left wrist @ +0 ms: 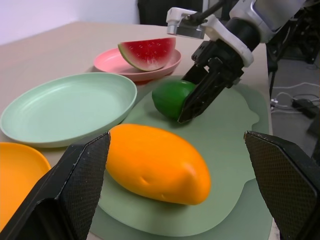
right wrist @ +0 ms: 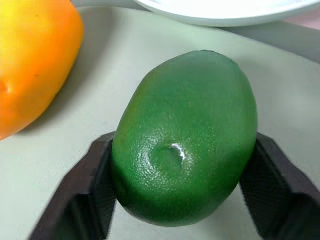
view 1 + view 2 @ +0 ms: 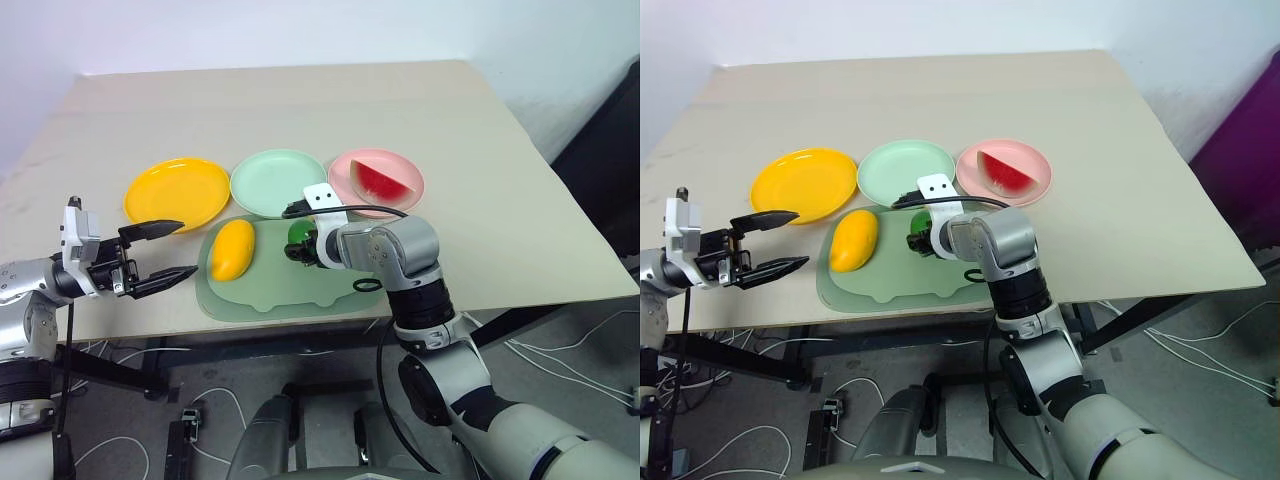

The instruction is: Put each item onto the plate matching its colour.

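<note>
The right gripper (image 2: 182,192) grasps the green fruit (image 2: 185,137) on the mat (image 3: 290,285), in the middle of the frame. The left gripper (image 3: 165,255) hangs released at the left. The mango (image 3: 232,250) lies beside the fruit.

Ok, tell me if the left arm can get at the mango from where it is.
Probably yes. The left gripper is open and faces the mango across bare mat, nothing between them. The right gripper is busy at the green fruit just beyond the mango, apart from it, so the near side looks free.
</note>
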Tool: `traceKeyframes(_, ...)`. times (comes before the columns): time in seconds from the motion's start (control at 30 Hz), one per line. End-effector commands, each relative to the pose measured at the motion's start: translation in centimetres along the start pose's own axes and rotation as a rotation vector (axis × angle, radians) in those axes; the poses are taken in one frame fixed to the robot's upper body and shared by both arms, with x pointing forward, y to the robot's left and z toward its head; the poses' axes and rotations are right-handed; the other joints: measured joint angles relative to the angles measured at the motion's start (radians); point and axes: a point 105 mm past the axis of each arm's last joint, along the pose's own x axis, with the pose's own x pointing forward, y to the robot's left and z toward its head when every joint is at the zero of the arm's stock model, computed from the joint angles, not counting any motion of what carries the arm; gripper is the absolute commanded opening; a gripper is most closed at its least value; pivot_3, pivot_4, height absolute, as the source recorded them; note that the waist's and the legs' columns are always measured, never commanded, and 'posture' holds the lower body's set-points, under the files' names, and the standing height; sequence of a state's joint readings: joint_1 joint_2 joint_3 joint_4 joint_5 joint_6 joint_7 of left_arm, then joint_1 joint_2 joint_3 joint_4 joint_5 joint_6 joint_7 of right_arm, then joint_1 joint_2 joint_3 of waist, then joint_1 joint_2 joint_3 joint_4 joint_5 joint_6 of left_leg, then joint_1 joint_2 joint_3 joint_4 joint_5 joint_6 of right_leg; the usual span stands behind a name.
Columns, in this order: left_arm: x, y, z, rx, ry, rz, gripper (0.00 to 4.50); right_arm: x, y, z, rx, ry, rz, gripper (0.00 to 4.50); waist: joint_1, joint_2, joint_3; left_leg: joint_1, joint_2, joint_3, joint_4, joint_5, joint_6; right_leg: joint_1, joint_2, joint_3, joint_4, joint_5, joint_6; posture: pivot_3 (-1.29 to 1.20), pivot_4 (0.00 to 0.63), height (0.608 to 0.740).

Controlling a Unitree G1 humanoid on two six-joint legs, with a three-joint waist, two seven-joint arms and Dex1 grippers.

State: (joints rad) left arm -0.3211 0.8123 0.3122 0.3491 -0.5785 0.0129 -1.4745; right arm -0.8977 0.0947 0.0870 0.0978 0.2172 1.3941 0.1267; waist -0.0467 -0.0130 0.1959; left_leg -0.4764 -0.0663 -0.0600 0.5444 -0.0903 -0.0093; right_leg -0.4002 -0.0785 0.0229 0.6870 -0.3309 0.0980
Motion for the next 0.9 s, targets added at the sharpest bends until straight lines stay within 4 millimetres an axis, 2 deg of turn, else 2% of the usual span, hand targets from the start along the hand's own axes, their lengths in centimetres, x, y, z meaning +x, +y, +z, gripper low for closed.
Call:
traceKeyframes(0.03, -0.2, 0.2, 0.9, 0.044, -0.016, 0.009, 4.50, -0.1, -0.3, 0.4, -0.020, -0.020, -0.008, 2.95, 0.000, 0.000, 0.000, 0.000, 0.000, 0.000, 0.000, 0.000, 0.000, 0.000, 0.000, 0.000, 0.000, 0.000, 0.000, 0.00, 0.150, 0.737)
traceKeyframes(0.2, -0.2, 0.2, 0.9, 0.043, -0.015, 0.009, 4.50, -1.3, -0.5, 1.9, -0.060, -0.049, 0.020, 2.95, 0.002, 0.000, 0.000, 0.000, 0.000, 0.000, 0.000, 0.000, 0.000, 0.000, 0.000, 0.000, 0.000, 0.000, -0.001, 0.00, 0.150, 0.737)
traceKeyframes(0.3, -0.2, 0.3, 0.9, 0.043, -0.013, 0.009, 4.50, -2.8, -0.3, 3.8, -0.082, -0.090, 0.069, 2.95, 0.001, 0.000, 0.000, 0.000, 0.000, 0.000, 0.000, 0.001, 0.000, 0.000, 0.000, 0.000, 0.000, 0.000, -0.001, 0.00, 0.150, 0.737)
traceKeyframes(0.47, -0.2, 0.4, 1.0, 0.047, -0.014, 0.013, 4.50, -4.5, -0.8, 8.1, -0.151, -0.209, 0.071, 2.95, -0.002, 0.000, 0.000, 0.000, 0.000, 0.000, -0.001, 0.001, 0.000, -0.001, 0.000, 0.000, 0.000, 0.000, -0.001, 0.00, 0.150, 0.737)
traceKeyframes(0.67, -0.2, 0.5, 1.1, 0.050, -0.018, 0.020, 4.50, -3.5, -1.2, 10.1, -0.173, -0.281, 0.066, 2.95, -0.001, 0.000, 0.000, 0.000, 0.001, 0.000, -0.001, 0.001, 0.000, -0.001, 0.001, 0.000, -0.001, 0.001, -0.001, 0.00, 0.150, 0.737)
traceKeyframes(0.77, -0.3, 0.5, 1.1, 0.051, -0.017, 0.025, 4.50, -2.0, -1.2, 11.2, -0.147, -0.340, 0.070, 2.95, -0.002, 0.000, 0.000, -0.001, 0.001, 0.000, -0.001, 0.001, 0.000, -0.001, 0.001, 0.000, -0.001, 0.001, -0.001, 0.00, 0.150, 0.737)
traceKeyframes(0.9, -0.3, 0.5, 1.1, 0.052, -0.016, 0.029, 4.50, 0.2, -1.1, 11.3, -0.175, -0.384, 0.076, 2.95, -0.010, 0.000, 0.000, -0.001, 0.002, 0.000, -0.001, 0.002, -0.001, -0.001, 0.002, 0.000, 0.000, 0.001, 0.000, 0.00, 0.150, 0.737)
